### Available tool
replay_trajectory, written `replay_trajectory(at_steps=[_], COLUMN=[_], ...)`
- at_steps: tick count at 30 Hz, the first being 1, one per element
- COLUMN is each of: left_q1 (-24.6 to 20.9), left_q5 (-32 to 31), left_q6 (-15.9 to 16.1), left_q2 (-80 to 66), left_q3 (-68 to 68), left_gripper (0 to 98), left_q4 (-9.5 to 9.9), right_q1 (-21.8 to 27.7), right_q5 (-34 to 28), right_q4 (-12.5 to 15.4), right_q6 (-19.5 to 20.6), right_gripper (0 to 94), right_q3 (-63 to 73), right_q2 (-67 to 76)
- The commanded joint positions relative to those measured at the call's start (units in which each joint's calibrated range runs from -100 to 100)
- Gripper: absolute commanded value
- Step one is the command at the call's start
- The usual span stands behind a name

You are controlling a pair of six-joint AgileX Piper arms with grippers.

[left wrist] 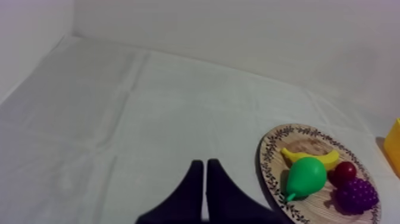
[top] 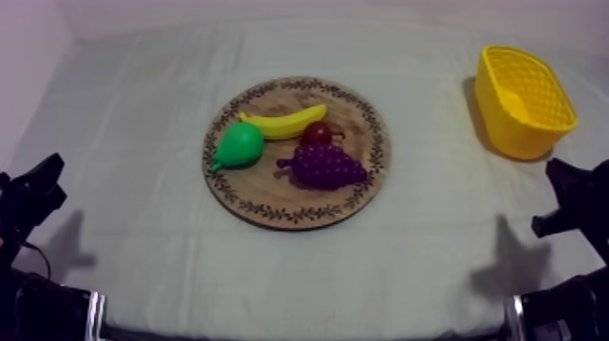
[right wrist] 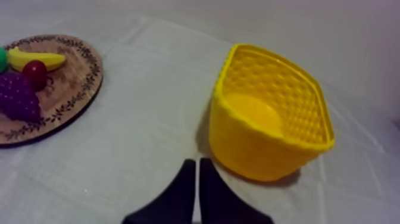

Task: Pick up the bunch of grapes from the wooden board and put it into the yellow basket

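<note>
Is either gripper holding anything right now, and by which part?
Nothing is held. The left gripper and the right gripper each have their fingers shut together; the bunch of grapes lies on the wooden board.

Nothing readable here
No text, labels or numbers anywhere; the wooden board [top: 299, 215] just has a leafy pattern round its rim.
</note>
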State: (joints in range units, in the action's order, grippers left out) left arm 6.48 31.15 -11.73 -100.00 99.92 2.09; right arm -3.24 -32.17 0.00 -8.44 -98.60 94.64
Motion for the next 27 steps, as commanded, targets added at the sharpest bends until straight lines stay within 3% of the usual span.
replay_trajectory(at_steps=[1, 11, 27], left_q1=[0.0, 0.0, 0.0], left_q5=[-0.03, -0.03, -0.03], left_q6=[-0.01, -0.01, -0.01], left_q2=[0.0, 0.0, 0.0], left_q3=[-0.03, -0.03, -0.03], left_gripper=[0.1, 0.1, 0.1], left_q4=[0.03, 0.03, 0.03], right_q1=[-0.89, -3.02, -9.73], right_q5=[0.88, -3.52, -16.6], right_q4=[-0.66, 0.04, 5.7], right_q6=[0.55, 2.19, -7.69], right_gripper=[0.3, 0.3, 0.4], right_q3=[1.99, 22.46, 54.45], right_q2=[-1.98, -19.45, -49.34])
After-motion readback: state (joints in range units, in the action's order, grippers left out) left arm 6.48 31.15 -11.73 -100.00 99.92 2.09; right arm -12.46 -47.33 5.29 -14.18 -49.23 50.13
